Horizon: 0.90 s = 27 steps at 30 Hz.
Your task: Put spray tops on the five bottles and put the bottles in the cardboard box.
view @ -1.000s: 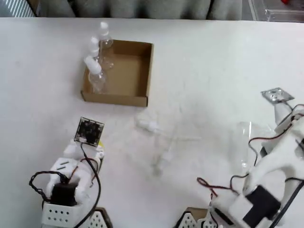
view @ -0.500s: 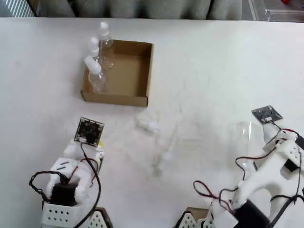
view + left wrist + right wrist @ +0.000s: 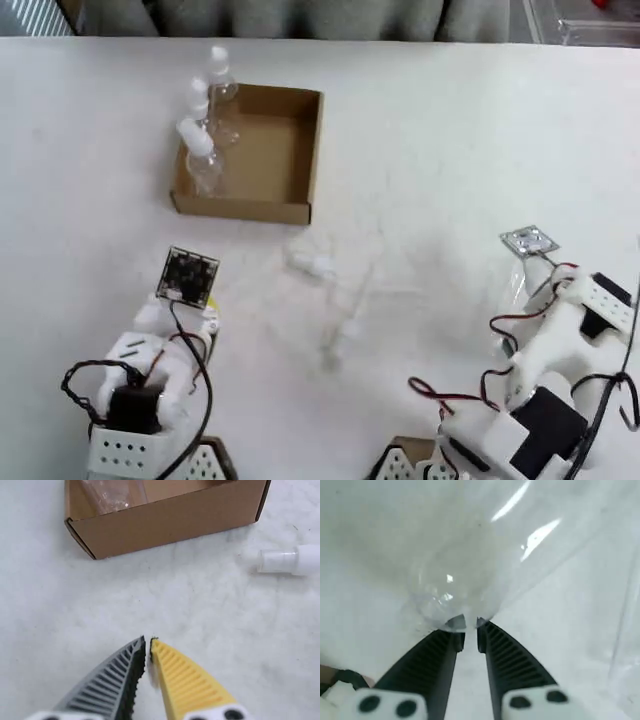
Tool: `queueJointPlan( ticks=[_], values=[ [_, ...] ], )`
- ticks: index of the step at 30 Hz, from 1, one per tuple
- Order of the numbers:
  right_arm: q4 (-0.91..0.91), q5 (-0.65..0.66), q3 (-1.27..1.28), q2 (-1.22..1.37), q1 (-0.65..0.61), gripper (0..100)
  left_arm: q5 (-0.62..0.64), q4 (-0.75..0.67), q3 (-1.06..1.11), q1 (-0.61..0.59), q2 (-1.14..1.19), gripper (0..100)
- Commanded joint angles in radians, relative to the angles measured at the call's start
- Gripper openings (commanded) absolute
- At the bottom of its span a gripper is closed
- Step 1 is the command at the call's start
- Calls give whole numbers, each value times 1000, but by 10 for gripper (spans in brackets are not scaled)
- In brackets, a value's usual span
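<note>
High view first: picking out the cardboard box point(image 3: 240, 208) on the far left part of the table point(image 3: 450, 130), with 3 capped bottles point(image 3: 198, 145) upright in a row along its left side. Spotting a loose spray top point(image 3: 312, 264) lying flat on the bare surface just near of the box's right corner, apart from it. Down at the near left edge, finding the left arm point(image 3: 140, 390) tucked in, well short of the box. Over at near right, catching the right arm point(image 3: 560, 350) stretched over a clear bottle point(image 3: 513, 290), far from the box.

Left wrist view now: left gripper point(image 3: 148, 643) pressed together, grey and yellow tips all but touching, gripping nothing, hanging over bare table. Beyond the tips, seeing the cardboard box point(image 3: 170, 525) by its near wall, and the spray top point(image 3: 287, 561) on its side just beside the corner.

Right wrist view: right gripper point(image 3: 468, 623) nearly pressed together too, with a thin slit left between the black fingers point(image 3: 432, 655). Tips right up against the rounded end of the clear bottle point(image 3: 470, 555). Pinching it or merely touching it, cannot tell.
</note>
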Motion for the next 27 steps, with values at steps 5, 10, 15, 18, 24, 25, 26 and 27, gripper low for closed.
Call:
queueJointPlan(
  ticks=[5, 10, 15, 18, 24, 25, 26, 27],
  values=[
    [-5, -163, 15, -15, -213, 15, -11, -28, -3, 10, -4, 22],
    [-5, -270, 9, -15, -346, 15, -11, -29, -3, 10, -4, 22],
    [-12, -377, -34, -8, -481, 15, -11, -31, -3, 10, -4, 22],
    [-12, -442, -98, -5, -536, 15, -11, -31, -3, 10, -4, 22],
    [-12, -473, -249, -5, -598, 18, -11, -34, -3, 10, -4, 22],
    [-7, -468, -273, -5, -602, 18, -11, -34, -3, 10, -4, 22],
    [-2, -468, -296, -5, -602, 19, -11, -34, -3, 10, -4, 22],
    [12, -459, -321, -8, -601, 19, -11, -34, -3, 10, -4, 22]
  ],
)
